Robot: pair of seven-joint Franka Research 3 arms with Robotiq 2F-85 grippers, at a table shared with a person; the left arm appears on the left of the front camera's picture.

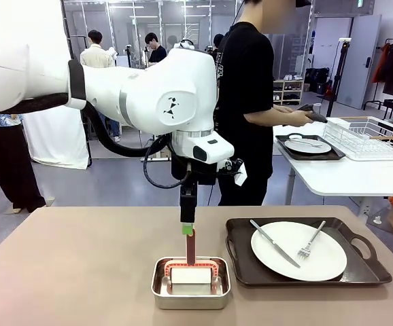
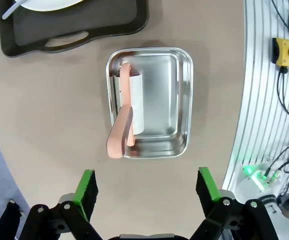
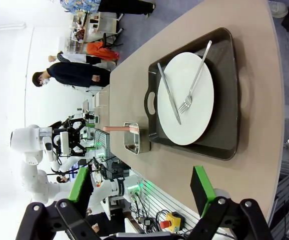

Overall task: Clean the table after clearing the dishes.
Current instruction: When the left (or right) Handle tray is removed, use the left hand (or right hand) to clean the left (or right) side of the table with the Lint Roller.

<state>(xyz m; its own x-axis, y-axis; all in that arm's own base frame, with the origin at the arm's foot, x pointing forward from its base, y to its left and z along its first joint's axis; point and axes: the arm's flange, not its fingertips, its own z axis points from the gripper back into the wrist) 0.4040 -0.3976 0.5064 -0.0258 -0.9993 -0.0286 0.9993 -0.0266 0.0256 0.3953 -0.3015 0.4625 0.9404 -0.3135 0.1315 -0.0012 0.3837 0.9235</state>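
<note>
Green-padded and spread wide, hovering with the left gripper (image 1: 187, 227) just above the steel pan (image 1: 157, 285), likely lining up on the pink-handled wiper (image 1: 190, 250) propped upright inside. Holding the right gripper (image 3: 140, 175) spread and empty too. Leaving one plate (image 1: 326, 265), with knife (image 1: 275, 244) and fork (image 1: 312, 241), on its tray (image 1: 234, 251) on the tan table (image 1: 67, 272), just beside the pan, blocking wiping there.

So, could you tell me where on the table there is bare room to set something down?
Bare: the matte tan table left of the small rectangular steel pan, and the far strip behind it. Crowded: the right side, where the dark brown handled tray with its round white plate sits close beside the pan.
</note>
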